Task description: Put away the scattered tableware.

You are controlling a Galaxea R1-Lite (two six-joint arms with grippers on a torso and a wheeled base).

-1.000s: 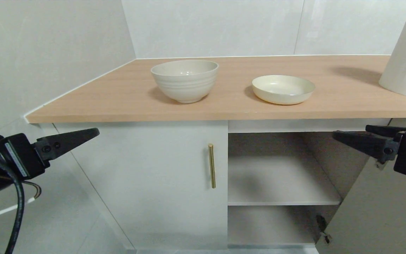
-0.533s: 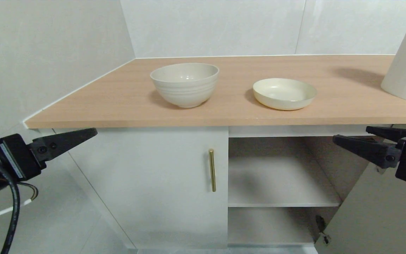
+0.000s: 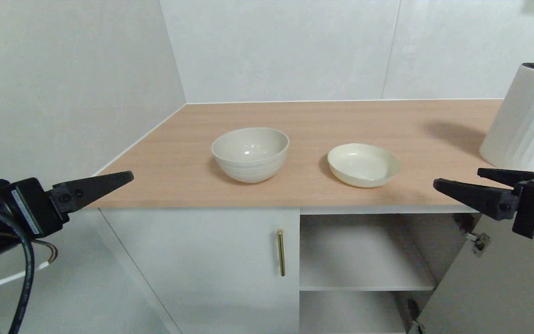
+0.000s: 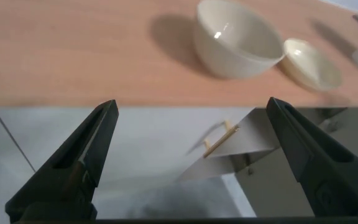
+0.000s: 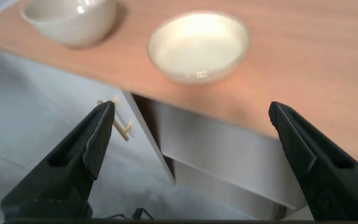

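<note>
Your left hand [image 4: 191, 104] and right hand [image 5: 191, 107]: both spread wide, gripping nothing, near surface [image 3: 179, 162] front edge. You see bowl [image 3: 250, 153] beside shallow dish [image 3: 363, 164] on surface, apart.

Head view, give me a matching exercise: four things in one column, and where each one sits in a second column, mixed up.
Column one:
1. deep bowl
2. shallow dish
3. gold handle
4. ribbed white vessel

Column two:
a. on the shut cupboard door
b. on the counter, farthest to the robot's right
c. on the counter, above the open compartment
d. on the counter, above the shut cupboard door

Pairs: 1-d, 2-c, 3-a, 4-b.
</note>
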